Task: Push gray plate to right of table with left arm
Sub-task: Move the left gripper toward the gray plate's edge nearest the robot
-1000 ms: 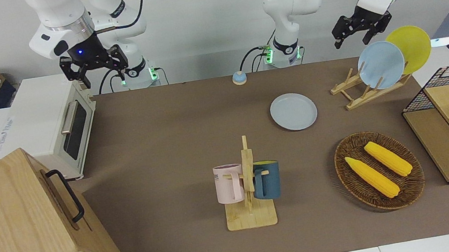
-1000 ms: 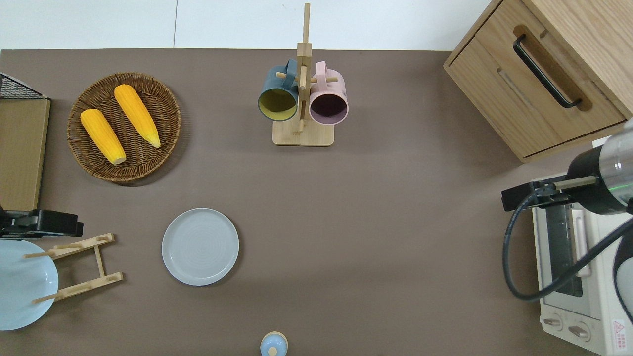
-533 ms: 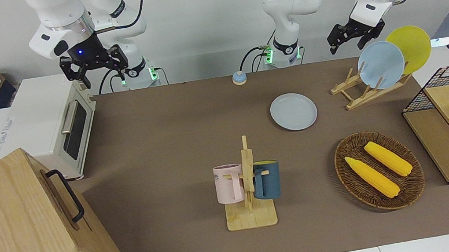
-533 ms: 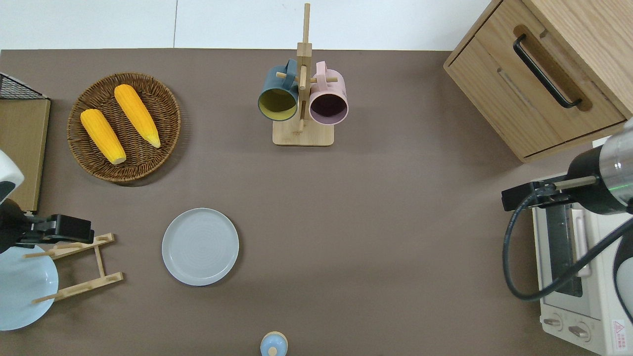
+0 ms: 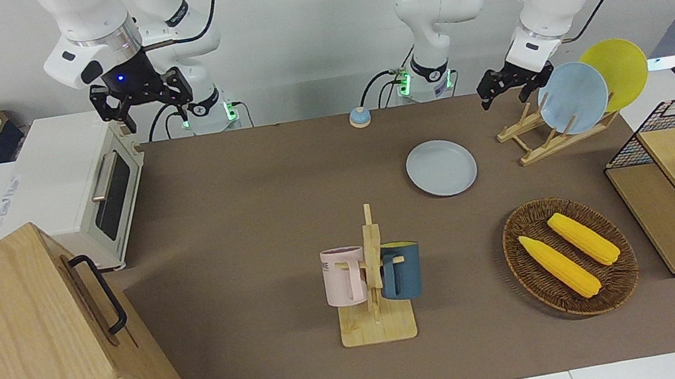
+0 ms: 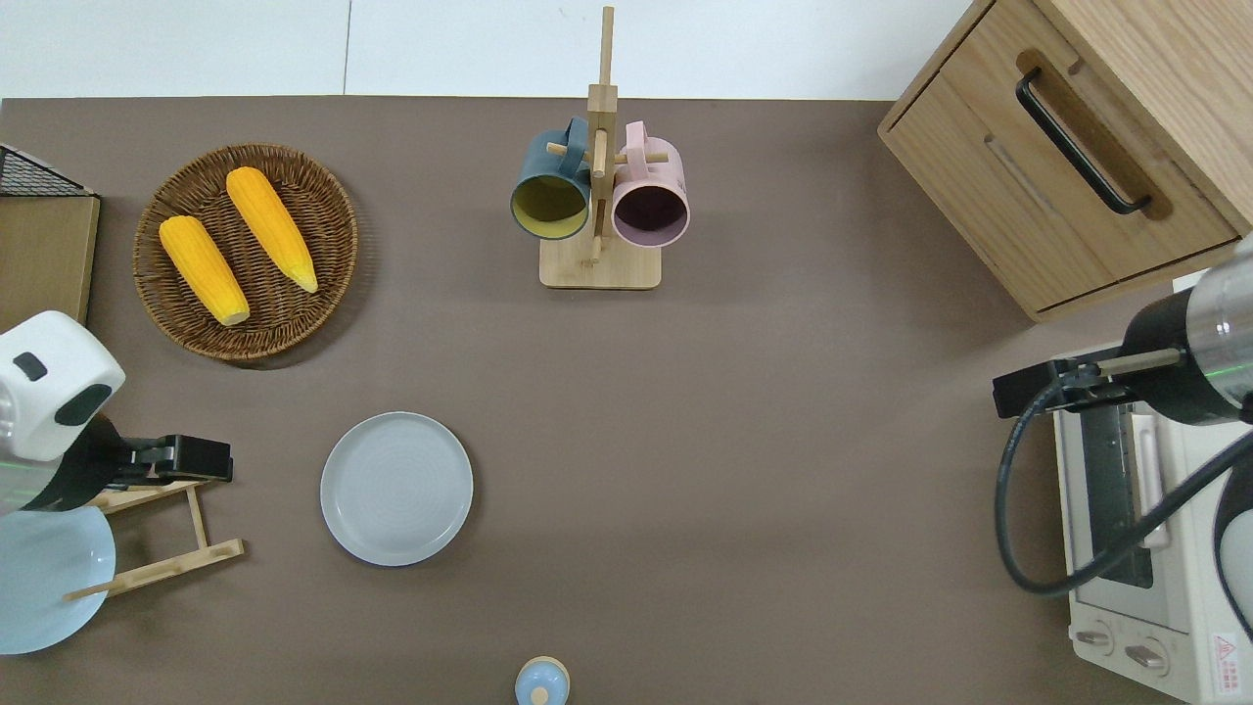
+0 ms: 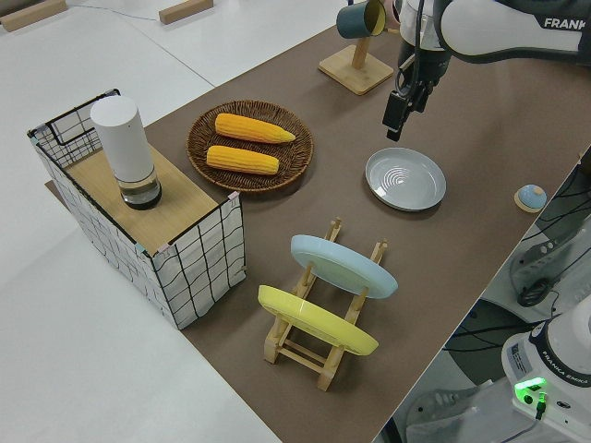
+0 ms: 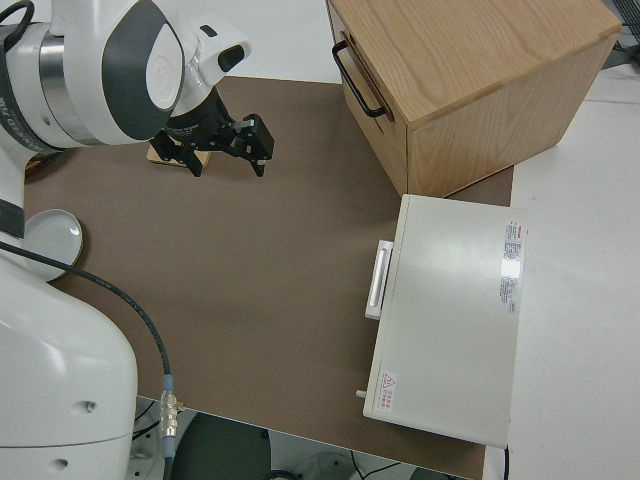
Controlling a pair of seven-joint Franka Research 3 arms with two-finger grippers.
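The left end effector (image 6: 201,458), whose finger state I cannot tell, hangs over the rack (image 6: 157,529), with the gray plate (image 6: 396,489) beside the rack toward the right arm's end.

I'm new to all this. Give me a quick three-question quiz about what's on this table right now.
1. True or false: the left gripper is touching the gray plate.
2. What lies in the wicker basket?
A. mugs
B. two corn cobs
C. plates
3. How many plates stand in the wooden rack?

Key: 1. False, it is over the rack. 2. B. 3. Two, a sky-blue plate and a yellow plate.
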